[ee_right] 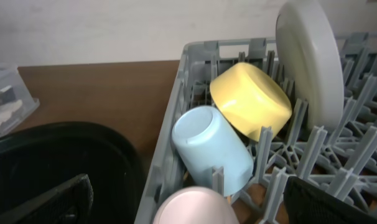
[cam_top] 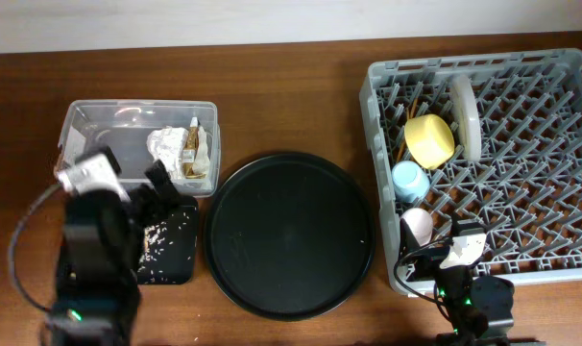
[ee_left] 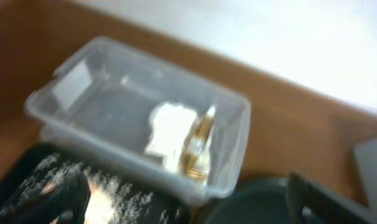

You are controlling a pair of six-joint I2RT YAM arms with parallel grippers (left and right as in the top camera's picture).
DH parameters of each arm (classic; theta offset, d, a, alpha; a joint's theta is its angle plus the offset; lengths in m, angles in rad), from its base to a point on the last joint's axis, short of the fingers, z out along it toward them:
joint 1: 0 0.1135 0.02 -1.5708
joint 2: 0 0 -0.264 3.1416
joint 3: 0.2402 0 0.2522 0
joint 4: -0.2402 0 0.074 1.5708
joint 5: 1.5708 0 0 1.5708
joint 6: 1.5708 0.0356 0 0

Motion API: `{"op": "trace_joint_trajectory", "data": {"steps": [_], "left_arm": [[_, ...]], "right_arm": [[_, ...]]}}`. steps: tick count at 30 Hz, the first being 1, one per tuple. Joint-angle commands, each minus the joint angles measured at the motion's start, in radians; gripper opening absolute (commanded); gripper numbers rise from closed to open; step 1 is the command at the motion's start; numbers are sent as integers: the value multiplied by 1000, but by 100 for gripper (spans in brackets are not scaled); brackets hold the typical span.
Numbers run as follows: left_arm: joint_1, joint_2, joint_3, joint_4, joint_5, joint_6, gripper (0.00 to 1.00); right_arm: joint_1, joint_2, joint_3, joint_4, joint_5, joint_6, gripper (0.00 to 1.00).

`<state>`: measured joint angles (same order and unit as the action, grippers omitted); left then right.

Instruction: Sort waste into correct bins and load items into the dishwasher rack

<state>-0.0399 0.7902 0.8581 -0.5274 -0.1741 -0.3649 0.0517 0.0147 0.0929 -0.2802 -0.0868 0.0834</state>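
Waste looks sorted. Crumpled white napkin (cam_top: 165, 144) and gold-brown wrapper (cam_top: 191, 146) lie touching in the right end of the clear box (cam_top: 75, 120), the wrapper's long axis running front to back. Crumbly food scraps (cam_top: 162, 244) are scattered in the shallow black tray (cam_top: 176, 272), which sits just in front of the box. Left hand (cam_top: 166, 197) hangs over that tray's back edge, so the scraps are beneath and toward the robot and the napkin and wrapper are just beyond it. Its fingers are spread wide, holding nothing and touching nothing that I can see. Dishes are in the dishwasher rack (cam_top: 560, 261), down its left side. Plate (cam_top: 464, 115) stands on edge at the back, yellow bowl (cam_top: 429, 140) is tipped against it, and the blue cup (cam_top: 409, 180) and then the pink cup (cam_top: 417, 226) come nearer. Thin brown sticks (cam_top: 413, 101) behind the bowl are probably the chopsticks, but they are too small to be sure. Right hand (cam_top: 443, 250) sits at the rack's near-left corner, with the pink cup just ahead between its spread fingers, and it is empty. Round black tray (cam_top: 289, 235) lies between the bins and the rack on the tabletop (cam_top: 291, 86). Judgement: nothing is left to pick, the left arm is nearer the bins and the right nearer the rack, and the next move is likely only the left arm pulling back.
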Motion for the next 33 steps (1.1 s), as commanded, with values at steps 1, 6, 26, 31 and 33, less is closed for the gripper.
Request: {"op": "trace_joint_trajectory", "data": {"steps": [1,6,26,31,33], "left_arm": [[-8,-225,-345,301,39,-12,99],[-8,-524,-694,552,54,-11,99],[-19,-785,-833,418,84,251,99],[-19,-785,-833,418,84,251,99],[-19,-785,-833,418,84,251,99]], "right_arm": [[-7,-10,-3,-11,-6,11,99],[-7,-10,-3,-11,-6,11,99],[-7,-10,-3,-11,-6,11,99],[-7,-10,-3,-11,-6,11,99],[-7,-10,-3,-11,-6,11,99]]}}
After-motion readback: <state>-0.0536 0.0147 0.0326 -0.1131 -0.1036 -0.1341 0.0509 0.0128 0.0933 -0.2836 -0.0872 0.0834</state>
